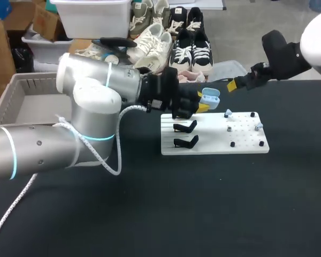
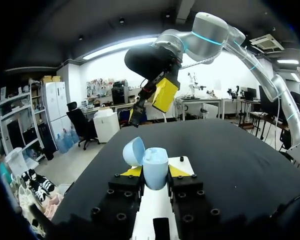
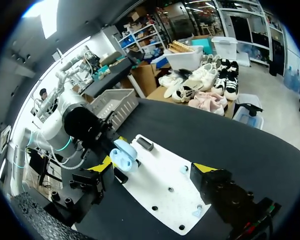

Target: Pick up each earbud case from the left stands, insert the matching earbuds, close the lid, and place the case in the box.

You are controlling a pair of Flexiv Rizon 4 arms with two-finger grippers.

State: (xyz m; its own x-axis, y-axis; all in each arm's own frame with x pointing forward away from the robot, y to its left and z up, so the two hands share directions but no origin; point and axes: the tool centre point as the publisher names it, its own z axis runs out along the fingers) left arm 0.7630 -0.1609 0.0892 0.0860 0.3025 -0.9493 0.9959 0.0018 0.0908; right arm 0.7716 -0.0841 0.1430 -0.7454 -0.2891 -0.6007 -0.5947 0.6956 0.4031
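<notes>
A light blue earbud case (image 1: 209,98), lid open, is held above the middle of the white board's far edge; my left gripper (image 1: 199,106) is shut on it. In the left wrist view the case (image 2: 155,167) sits between the yellow tips with its lid (image 2: 134,151) tipped to one side. Two black stands (image 1: 185,127) (image 1: 186,142) on the board are bare. Small earbuds (image 1: 228,113) (image 1: 258,126) rest among the pegs on the board's right half. My right gripper (image 1: 238,82) hangs open beyond the board's far edge, apart from the case (image 3: 122,156).
A grey basket (image 1: 21,99) stands at the table's far left behind my left arm. Black pegs (image 1: 232,144) stick up from the board's right part. Black tabletop (image 1: 203,203) lies in front of the board.
</notes>
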